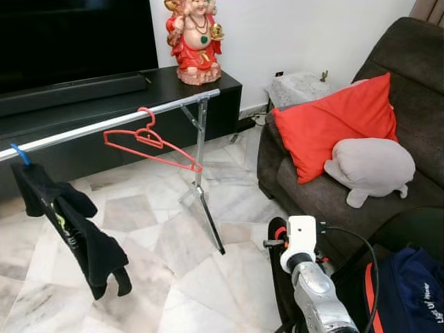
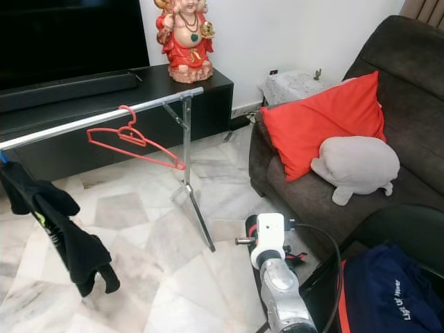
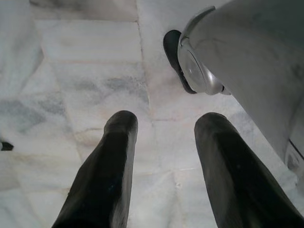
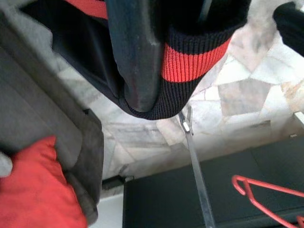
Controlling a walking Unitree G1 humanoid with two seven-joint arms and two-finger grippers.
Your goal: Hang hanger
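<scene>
Marble-floored lounge, red hanger [image 1: 149,144] hooked over rail [image 1: 104,125], at an angle to it.

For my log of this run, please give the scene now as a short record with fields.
rail: silver clothes rail on a folding stand, before a black TV cabinet
red hanger: red hanger hooked on the rail, empty
dark garment: dark garment on a blue hanger further left
right gripper: right gripper shut on navy jacket with red stripe
left gripper: left gripper open, above marble floor

Red plastic hanger [image 1: 151,144] on shiny metal rail [image 1: 111,123]; glossy marble floor [image 1: 166,250]; matt cloth sofa [image 1: 409,83], ribbed knit garment [image 4: 194,57].
</scene>
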